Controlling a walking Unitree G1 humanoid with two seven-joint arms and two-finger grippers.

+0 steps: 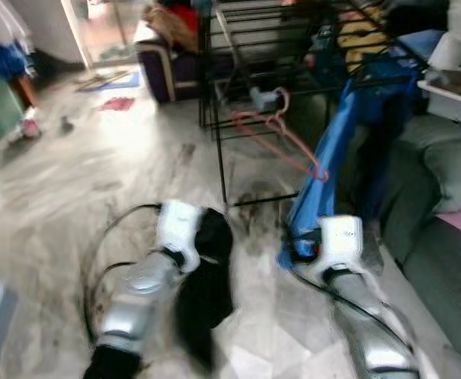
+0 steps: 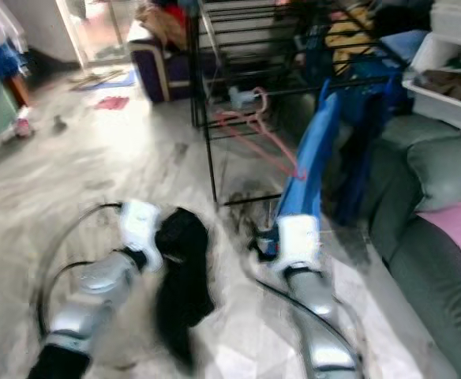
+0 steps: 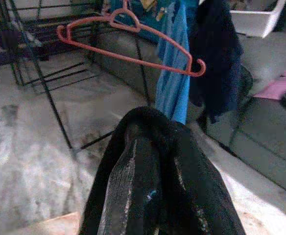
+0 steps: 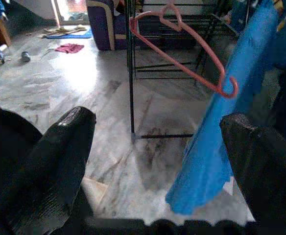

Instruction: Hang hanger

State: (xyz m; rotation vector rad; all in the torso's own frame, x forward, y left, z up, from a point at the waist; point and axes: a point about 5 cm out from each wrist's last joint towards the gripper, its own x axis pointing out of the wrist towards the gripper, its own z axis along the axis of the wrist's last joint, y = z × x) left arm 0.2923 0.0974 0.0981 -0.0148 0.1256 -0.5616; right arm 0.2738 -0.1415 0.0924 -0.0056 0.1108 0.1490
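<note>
The pink hanger (image 1: 276,136) already hangs on the drying rack (image 1: 294,47), its long axis slanting down toward the blue cloth (image 1: 321,170), ahead of my right gripper (image 4: 157,161), the nearer one, fingers spread and empty. My left gripper (image 3: 153,171) grips a dark garment (image 1: 207,276).

Hanger (image 4: 182,49): smooth pink plastic. Rack (image 1: 223,134): thin black metal rods. Floor (image 1: 96,181): glossy marble-look tile. Blue garment (image 4: 216,142) and black garment (image 3: 153,181): matt cloth. Sofa (image 1: 436,260): matt grey fabric.

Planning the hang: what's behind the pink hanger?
Behind the pink hanger stand the black drying rack bars and a purple sofa; the blue cloth hides what's behind it.
</note>
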